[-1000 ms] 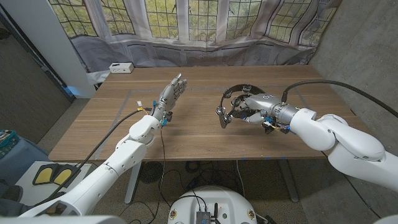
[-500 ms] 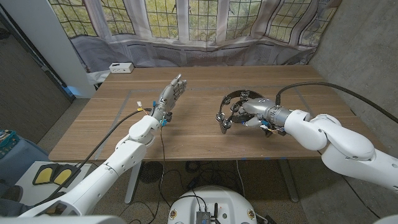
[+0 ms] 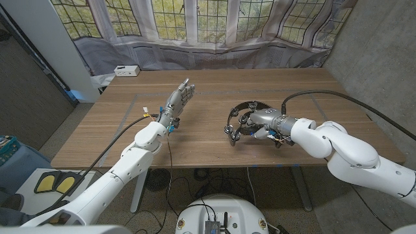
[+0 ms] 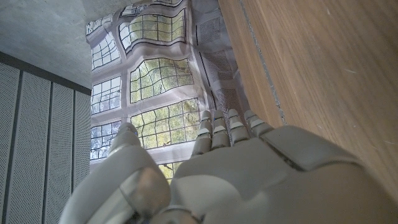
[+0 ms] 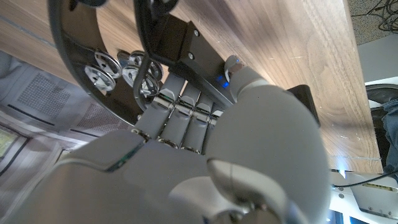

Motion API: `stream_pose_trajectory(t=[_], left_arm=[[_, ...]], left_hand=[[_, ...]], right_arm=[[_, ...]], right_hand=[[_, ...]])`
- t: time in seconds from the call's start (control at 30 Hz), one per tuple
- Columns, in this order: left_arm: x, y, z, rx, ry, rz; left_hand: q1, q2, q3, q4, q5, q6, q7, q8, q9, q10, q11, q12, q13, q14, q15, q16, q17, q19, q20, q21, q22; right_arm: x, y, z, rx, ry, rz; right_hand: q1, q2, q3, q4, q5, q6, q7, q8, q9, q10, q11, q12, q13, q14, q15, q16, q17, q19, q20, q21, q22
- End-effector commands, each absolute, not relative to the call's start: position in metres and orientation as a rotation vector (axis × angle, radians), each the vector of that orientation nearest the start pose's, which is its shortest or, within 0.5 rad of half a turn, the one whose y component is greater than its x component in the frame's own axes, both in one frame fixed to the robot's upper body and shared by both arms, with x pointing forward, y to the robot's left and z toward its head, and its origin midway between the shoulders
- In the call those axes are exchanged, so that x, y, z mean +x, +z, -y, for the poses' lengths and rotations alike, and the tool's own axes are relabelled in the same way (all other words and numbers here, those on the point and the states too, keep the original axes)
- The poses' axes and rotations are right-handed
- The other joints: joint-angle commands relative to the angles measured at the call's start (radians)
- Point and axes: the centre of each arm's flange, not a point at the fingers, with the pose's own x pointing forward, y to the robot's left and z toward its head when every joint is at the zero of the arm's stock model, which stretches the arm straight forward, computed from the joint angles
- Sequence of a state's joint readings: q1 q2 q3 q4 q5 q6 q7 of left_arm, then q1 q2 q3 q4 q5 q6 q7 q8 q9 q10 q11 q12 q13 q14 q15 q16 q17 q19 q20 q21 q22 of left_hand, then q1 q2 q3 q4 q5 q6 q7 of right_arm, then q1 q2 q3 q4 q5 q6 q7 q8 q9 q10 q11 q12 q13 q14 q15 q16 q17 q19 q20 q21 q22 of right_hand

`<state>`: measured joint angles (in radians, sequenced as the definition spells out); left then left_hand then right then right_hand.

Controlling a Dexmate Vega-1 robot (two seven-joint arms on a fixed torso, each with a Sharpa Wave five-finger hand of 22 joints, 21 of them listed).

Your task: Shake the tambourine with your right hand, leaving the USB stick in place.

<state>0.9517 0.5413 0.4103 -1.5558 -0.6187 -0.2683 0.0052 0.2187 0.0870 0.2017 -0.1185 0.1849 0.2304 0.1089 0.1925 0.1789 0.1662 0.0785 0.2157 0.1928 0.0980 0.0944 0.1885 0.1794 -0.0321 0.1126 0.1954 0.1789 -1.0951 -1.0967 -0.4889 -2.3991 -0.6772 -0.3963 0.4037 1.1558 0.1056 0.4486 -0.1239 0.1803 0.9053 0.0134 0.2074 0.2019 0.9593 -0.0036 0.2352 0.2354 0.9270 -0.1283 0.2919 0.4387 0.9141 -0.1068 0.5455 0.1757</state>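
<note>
In the head view we see the wooden table [image 3: 195,140] with both arms coming in from the bottom corners. The right hand [image 3: 259,121] is on the right half of the table and grips the tambourine [image 3: 242,119], a black half-round frame with small metal jingles. The tambourine is close above the table surface or touching it (we cannot tell which). The left hand [image 3: 179,99] is raised over the left half of the table, held level with the fingers straight and close together, and it holds nothing. A small white box [image 3: 126,70] lies near the far left corner of the table. The USB stick we cannot find here.

In the left wrist view we see the palm side of the left hand [image 4: 249,174], its fingers [image 4: 219,127] stretched out beside the wood surface, toward a curtain with printed windows [image 4: 155,93].

In the right wrist view the right hand [image 5: 205,143] has its fingers [image 5: 180,115] curled around the black frame of the tambourine [image 5: 93,50], and the jingles [image 5: 99,68] hang just beside the fingers. The wood of the table [image 5: 286,43] is behind.
</note>
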Motion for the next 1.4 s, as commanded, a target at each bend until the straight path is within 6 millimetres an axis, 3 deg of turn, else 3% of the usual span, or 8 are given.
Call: stream_pose_trajectory(t=[0.03,1.4], left_arm=[[0.608,-0.031,-0.227,-0.028,-0.343,0.636],[0.606,-0.031,-0.228,-0.030,-0.342,0.636]], left_hand=[[0.000,0.005,0.010,0.002,-0.003,0.007,-0.002,-0.003,0.002,0.007,0.002,-0.004,0.004,0.000,0.000,-0.001,0.001,-0.007,0.000,0.003,0.002],[-0.001,0.004,0.012,0.002,-0.004,0.008,-0.001,-0.003,0.002,0.007,0.001,-0.004,0.004,-0.001,0.000,-0.001,0.001,-0.009,0.000,0.003,0.002]], right_arm=[[0.471,-0.042,0.174,-1.743,0.338,0.450],[0.490,-0.066,0.174,-1.771,0.337,0.378]], right_hand=[[0.060,0.071,0.011,-0.001,0.008,0.075,-0.069,0.005,0.004,0.006,-0.004,0.000,0.001,0.010,-0.031,-0.002,0.002,-0.001,0.001,0.005,0.004],[0.057,0.069,0.015,-0.005,0.012,0.076,-0.068,0.005,0.003,0.009,-0.003,-0.001,0.000,0.012,-0.030,-0.008,0.003,-0.003,0.006,0.015,0.003]])
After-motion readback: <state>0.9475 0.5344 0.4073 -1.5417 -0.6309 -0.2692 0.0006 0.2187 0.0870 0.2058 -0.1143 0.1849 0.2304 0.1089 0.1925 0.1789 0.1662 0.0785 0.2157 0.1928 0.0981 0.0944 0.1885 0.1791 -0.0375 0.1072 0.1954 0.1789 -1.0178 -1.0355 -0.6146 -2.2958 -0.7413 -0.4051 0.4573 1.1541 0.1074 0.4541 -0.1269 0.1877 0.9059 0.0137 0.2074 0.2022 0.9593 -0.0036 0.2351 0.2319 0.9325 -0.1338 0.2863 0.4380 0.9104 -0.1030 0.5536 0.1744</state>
